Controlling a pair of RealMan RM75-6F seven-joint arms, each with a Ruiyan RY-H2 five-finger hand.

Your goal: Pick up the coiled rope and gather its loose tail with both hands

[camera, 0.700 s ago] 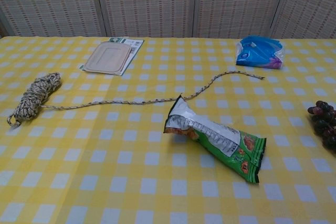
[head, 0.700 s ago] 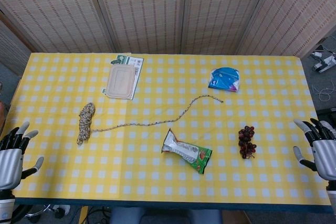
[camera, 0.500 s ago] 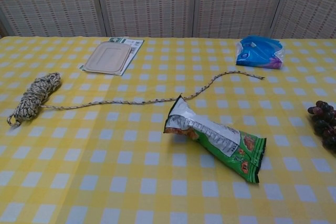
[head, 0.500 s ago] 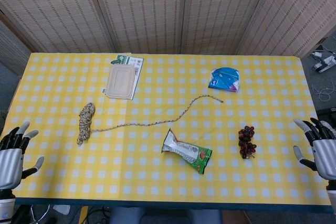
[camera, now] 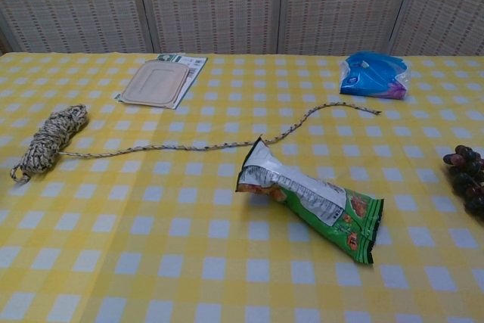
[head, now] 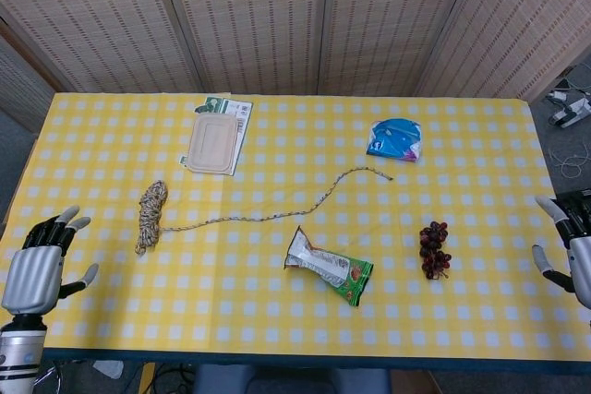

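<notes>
i see the speckled braided rope coil (head: pixel 150 212) lying flat just ahead-right of my left hand (head: pixel 42 260), its thin tail (head: pixel 277 212) snaking toward my right hand (head: pixel 572 246). both hands spread wide, holding nothing, touching nothing.

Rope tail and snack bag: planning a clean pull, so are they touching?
No. In the chest view the rope tail runs right behind the snack bag top corner; the head view shows a small plain gap.
</notes>
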